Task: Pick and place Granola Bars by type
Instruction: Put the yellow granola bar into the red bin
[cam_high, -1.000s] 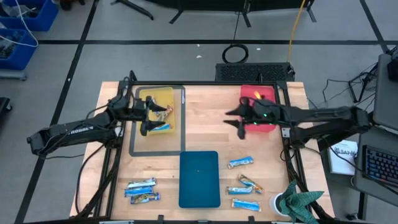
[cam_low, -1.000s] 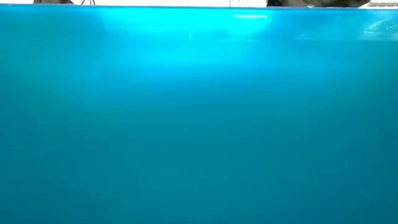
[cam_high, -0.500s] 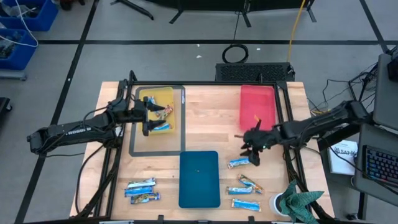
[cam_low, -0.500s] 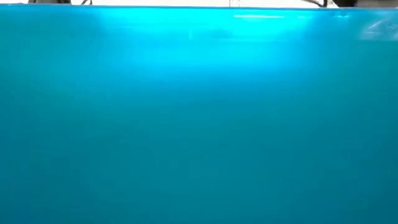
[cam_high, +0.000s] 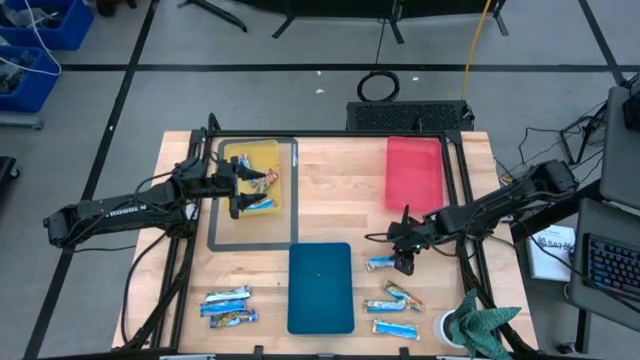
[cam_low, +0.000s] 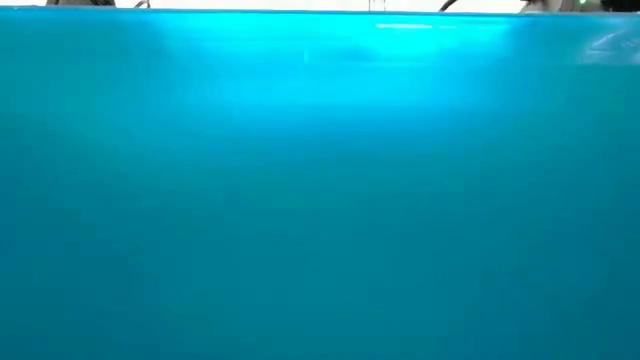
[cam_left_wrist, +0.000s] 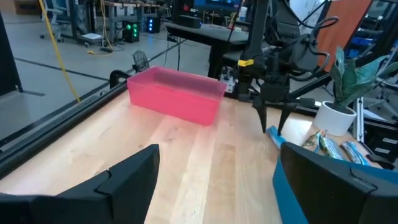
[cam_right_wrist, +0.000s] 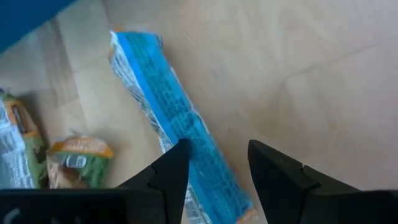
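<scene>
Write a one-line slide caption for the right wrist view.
Right hand, fingers open, poised over a blue-and-white granola bar lying on the wooden table.

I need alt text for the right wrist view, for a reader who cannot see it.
The right gripper hovers open over a blue bar lying on the wooden table, one dark finger on each side of its end. An orange-green bar lies nearby.

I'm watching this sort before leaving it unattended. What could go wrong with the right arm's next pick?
The right gripper, open, stands over one end of the blue-and-white bar, not its middle; closing there might pinch only wrapper and let it swing or slip. A multicoloured bar lies nearby and could get nudged.
</scene>
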